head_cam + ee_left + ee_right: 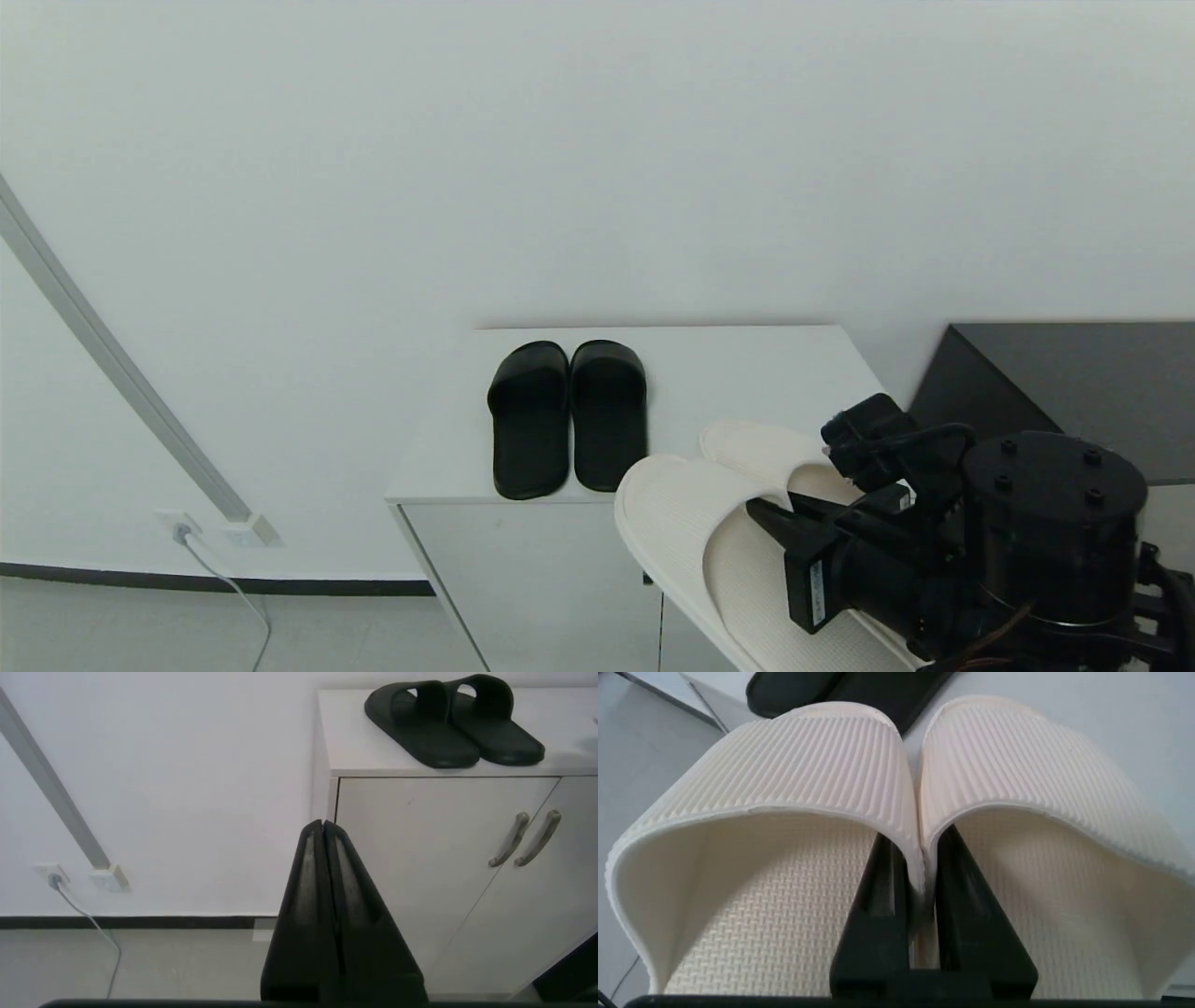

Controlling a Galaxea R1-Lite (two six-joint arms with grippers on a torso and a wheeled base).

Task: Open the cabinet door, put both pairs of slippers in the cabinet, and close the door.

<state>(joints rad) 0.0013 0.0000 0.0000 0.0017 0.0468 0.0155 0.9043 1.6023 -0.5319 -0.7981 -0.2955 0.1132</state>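
My right gripper [915, 873] is clenched on the white slippers [785, 793], its two fingers pinching the inner edges of both uppers together where the pair meets. They look light and soft: ribbed cloth uppers in cream, thin soles with a fine embossed pattern inside. I judge they will keep their shape in this hold, so the seam where the two uppers touch is the right place to grip, deep enough that neither slips out. In the head view the pair hangs toes away from me, in front of the cabinet's right front corner.

My left gripper [324, 835] is closed on nothing, poised before the cabinet's [420, 840] left front edge. Both doors are shut, with the two handles [528, 838] side by side at the middle seam.

On the cabinet top, well apart from the white pair, sit the black slippers [567, 415], side by side and touching. They look rubbery, stiffer and heavier; I would take them by the broad strap.
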